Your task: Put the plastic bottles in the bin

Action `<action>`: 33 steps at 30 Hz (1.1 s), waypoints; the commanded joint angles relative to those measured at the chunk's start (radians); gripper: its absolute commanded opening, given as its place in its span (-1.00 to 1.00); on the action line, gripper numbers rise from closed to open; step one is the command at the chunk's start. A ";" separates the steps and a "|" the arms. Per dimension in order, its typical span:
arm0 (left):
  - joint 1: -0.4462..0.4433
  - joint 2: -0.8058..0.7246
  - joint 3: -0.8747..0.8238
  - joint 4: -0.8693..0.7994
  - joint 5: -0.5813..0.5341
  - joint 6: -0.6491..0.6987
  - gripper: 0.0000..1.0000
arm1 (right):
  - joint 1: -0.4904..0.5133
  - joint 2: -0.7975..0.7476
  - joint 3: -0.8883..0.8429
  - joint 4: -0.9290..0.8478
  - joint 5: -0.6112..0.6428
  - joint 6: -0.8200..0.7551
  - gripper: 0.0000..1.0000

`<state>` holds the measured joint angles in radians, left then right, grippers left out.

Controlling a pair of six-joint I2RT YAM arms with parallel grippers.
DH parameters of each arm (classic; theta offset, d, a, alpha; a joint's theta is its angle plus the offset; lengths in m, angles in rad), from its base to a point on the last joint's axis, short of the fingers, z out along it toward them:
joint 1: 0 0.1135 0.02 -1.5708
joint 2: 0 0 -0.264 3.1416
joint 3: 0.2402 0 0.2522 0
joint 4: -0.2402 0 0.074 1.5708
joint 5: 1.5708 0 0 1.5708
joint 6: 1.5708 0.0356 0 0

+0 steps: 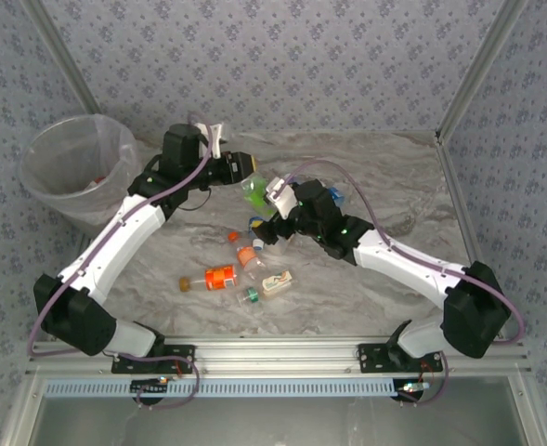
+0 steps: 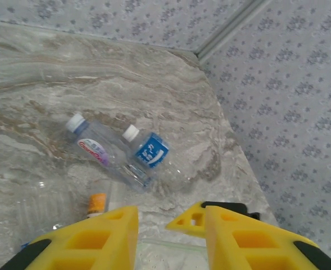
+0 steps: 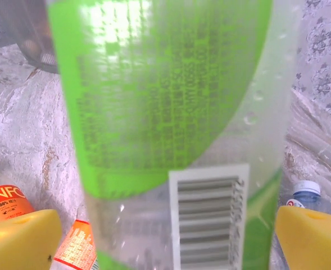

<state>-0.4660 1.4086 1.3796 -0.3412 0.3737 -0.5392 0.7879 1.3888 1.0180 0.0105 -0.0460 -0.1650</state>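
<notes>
Over the middle of the marbled grey bench [image 1: 394, 186], both my arms meet at one clear plastic bottle with a bright green label [image 1: 254, 192]. My left pincer [image 1: 242, 165] is clamped narrow on its upper end. In the left wrist view you can just make out clear plastic wedged between the yellow fingers [image 2: 98, 242] at the bottom edge. My right pincer [image 1: 273, 197] is spread wide around the same bottle. In the right wrist view the green label and barcode sit right up close, with a yellow finger [image 3: 19, 236] off at each side, and tbh I can't tell if the right-hand one is brushing it.

So the bottle is held up off the bench and isn't in the round translucent whitish bin [image 1: 39, 177], which stands well apart at the far left corner. Other plastic bottles lie on the bench: an orange-labelled one [image 1: 219, 277] and a cream-labelled one [image 1: 276, 282] on the near side, plus a blue-labelled one [image 2: 149, 153] right beside a red-and-white-labelled one [image 2: 95, 149] below my right wrist.
</notes>
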 commanded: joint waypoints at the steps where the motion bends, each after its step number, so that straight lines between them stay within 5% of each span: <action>1: 0.003 -0.031 -0.001 0.012 -0.059 0.015 -1.00 | -0.014 -0.070 -0.011 0.009 0.039 -0.012 1.00; 12: 0.078 -0.089 -0.009 -0.025 -0.124 0.055 -1.00 | -0.188 -0.261 -0.104 -0.002 0.117 0.233 1.00; 25: 0.199 -0.180 0.110 -0.102 -0.298 0.229 -1.00 | -0.289 -0.439 -0.262 0.058 0.383 0.364 1.00; 33: 0.297 -0.196 0.229 -0.080 -0.458 0.328 -1.00 | -0.351 -0.457 -0.242 -0.029 0.355 0.477 1.00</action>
<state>-0.2028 1.2335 1.5551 -0.4500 0.0120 -0.2779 0.4454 0.9459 0.7567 0.0082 0.2958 0.2466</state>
